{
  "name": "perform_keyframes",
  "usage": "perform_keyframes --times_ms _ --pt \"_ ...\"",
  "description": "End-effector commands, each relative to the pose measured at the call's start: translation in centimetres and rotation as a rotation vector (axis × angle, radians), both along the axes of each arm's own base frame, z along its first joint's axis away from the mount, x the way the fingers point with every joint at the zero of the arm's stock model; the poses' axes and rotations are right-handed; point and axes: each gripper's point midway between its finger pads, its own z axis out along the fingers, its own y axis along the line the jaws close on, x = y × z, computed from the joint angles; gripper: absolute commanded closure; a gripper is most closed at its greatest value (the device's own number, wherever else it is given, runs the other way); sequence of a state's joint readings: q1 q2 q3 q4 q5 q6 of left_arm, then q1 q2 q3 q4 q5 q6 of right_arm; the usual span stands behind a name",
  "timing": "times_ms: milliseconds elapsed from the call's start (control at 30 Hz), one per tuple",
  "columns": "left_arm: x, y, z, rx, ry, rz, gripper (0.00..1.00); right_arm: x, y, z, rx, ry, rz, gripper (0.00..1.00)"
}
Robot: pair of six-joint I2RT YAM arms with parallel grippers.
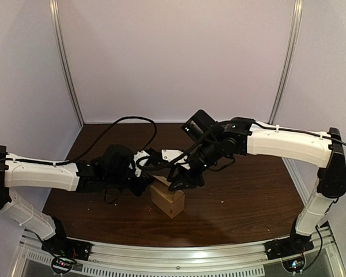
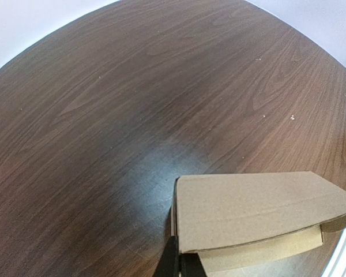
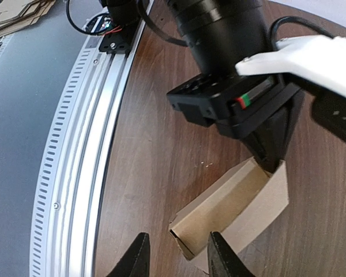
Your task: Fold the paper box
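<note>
Small brown cardboard box [image 1: 168,201] sits on the dark wood-grain counter [image 2: 104,115], near the front centre, between the two arms and just behind the silver slotted rail [image 3: 75,144] at the near edge. Box lies at a slant to the rail, top open, hollow inside visible from the right wrist view; one long panel stands higher than the rest and curves at its end. Left pincer [image 2: 180,259] reaches in from the left and meets the far end of the box. Its dark fingers are drawn narrow with a thin strip of cardboard between them, so it appears to be pinching that end wall, though only the tips show in its own camera. Right pincer [image 3: 176,254] comes in from the right and hangs over the opposite, nearer end, black fingers [image 3: 139,257] spread wide. The box's corner sits in the gap between them; no contact seen with either finger. Pale specks scattered on the counter beyond the box. Tan cardboard sheets [image 3: 14,11] lie off the counter, past the rail.
</note>
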State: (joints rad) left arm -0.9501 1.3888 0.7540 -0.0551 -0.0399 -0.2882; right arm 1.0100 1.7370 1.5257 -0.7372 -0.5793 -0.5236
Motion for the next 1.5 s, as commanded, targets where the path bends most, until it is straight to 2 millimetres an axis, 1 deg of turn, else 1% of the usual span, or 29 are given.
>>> perform_keyframes --times_ms 0,100,233,367,433,500,600,667,733,767,867,1000,1067,1167,1233,1300,1333,1467 --pt "-3.9 4.0 -6.9 0.246 0.202 -0.037 1.0 1.5 -0.5 2.1 0.035 -0.04 -0.056 0.65" --pt "-3.9 4.1 -6.9 0.248 0.201 -0.035 1.0 1.5 -0.5 0.5 0.005 -0.026 -0.055 0.64" --pt "-3.8 4.1 -6.8 0.245 0.197 -0.033 1.0 1.3 -0.7 -2.6 -0.061 0.016 -0.044 0.64" --pt "-3.8 4.1 -7.0 0.244 0.196 -0.032 1.0 0.4 -0.8 -5.9 -0.128 0.065 -0.018 0.65" --pt "-3.8 4.0 -7.1 0.242 0.196 -0.032 1.0 0.1 -0.9 -6.9 -0.152 0.076 -0.01 0.65" --pt "-3.8 4.0 -7.2 0.241 0.199 -0.03 1.0 0.1 -0.9 -7.5 -0.164 0.077 -0.011 0.66" --pt "-3.8 4.0 -6.9 0.234 0.199 -0.03 1.0 0.4 -0.8 -7.6 -0.164 0.065 -0.016 0.66" --pt "-3.7 4.1 -6.3 0.222 0.186 -0.021 0.99 0.4 -0.8 -7.5 -0.161 0.064 -0.018 0.66" --pt "-3.6 4.2 -5.4 0.2 0.165 -0.013 0.92 0.4 -0.8 -7.6 -0.163 0.065 -0.019 0.66" --pt "-3.7 4.3 -4.7 0.187 0.154 -0.009 0.87 0.4 -0.8 -7.6 -0.164 0.064 -0.02 0.65" --pt "-3.8 5.0 -2.3 0.143 0.127 0.014 0.81 0.5 -0.9 -7.8 -0.168 0.059 -0.021 0.65" --pt "-4.3 5.4 1.7 0.035 0.081 0.025 0.71 0.6 -0.8 -7.5 -0.161 0.051 -0.022 0.65" --pt "-4.0 5.7 4.0 -0.011 0.043 0.049 0.67 0.7 -0.7 -7.3 -0.157 0.047 -0.023 0.65" --pt "-3.1 5.6 5.9 -0.032 0.001 0.078 0.64 0.7 -0.6 -7.2 -0.154 0.043 -0.021 0.65" --pt "-2.0 5.6 6.2 -0.002 -0.005 0.127 0.64 0.7 -0.6 -7.3 -0.158 0.041 -0.021 0.65" --pt "-1.1 5.2 5.7 0.048 0.017 0.161 0.65 0.7 -0.7 -7.4 -0.163 0.034 -0.019 0.65" --pt "-0.4 4.7 5.2 0.071 0.034 0.181 0.66 0.7 -0.7 -7.5 -0.165 0.027 -0.015 0.65" --pt "0.9 3.1 4.0 0.089 0.057 0.208 0.68 0.6 -0.7 -7.7 -0.17 0.013 -0.011 0.65"
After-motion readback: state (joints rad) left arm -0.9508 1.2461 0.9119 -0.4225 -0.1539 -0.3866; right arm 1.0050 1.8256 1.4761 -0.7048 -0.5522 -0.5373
